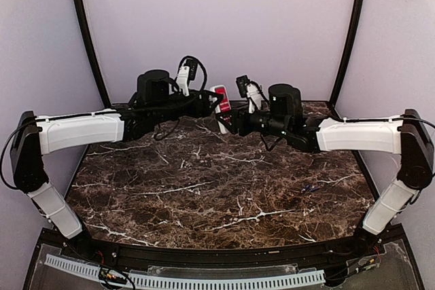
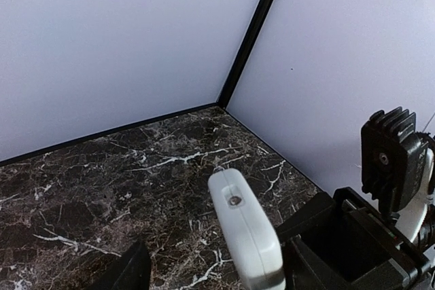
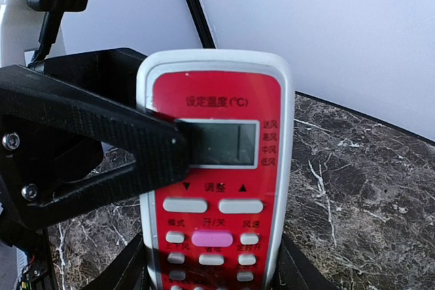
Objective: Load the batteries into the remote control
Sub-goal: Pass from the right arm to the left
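Remote control (image 3: 217, 188) — red face, pale buttons, white rim — upright.

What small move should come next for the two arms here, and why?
Probably close the left claw on the remote control: one finger lies across its display, the other stands off its white back. The right claw, gripping its lower edges, could then let go and fetch the batteries from the table.

Pale lilac walls (image 1: 217, 25) surround a dark marble table (image 1: 204, 195).
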Tool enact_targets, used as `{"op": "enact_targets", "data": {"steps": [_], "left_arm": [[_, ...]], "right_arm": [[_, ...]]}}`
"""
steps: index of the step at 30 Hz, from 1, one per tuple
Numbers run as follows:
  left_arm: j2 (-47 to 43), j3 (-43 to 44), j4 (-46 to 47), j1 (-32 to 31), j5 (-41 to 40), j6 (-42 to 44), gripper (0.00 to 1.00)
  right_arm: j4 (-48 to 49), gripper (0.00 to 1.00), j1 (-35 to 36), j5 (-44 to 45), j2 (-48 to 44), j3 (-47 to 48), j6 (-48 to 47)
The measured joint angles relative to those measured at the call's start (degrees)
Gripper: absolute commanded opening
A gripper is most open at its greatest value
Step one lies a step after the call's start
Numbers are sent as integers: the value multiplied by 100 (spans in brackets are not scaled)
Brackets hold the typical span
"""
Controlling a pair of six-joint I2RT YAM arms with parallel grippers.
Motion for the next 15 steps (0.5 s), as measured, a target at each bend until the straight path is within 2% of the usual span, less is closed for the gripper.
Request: {"op": "enact_targets", "data": {"steps": [7,9,11,13,15], "left_arm": [[127,162,-101,-17,116,-149,35],[133,195,-131,-28,116,-175,32],[133,208,-168,-33,96,-225,30],[133,208,-195,-33,85,-319,28],[133,208,-201,-33,76,-507,22]], "right_arm": [[-175,45,129,308,37,125,-396],[-236,47,162,439,55,170,-511],[-326,56,205,588,81,227,-629],[-411,70,249,774,114,299,-767],[-520,77,295,955,164,396,-944]]}}
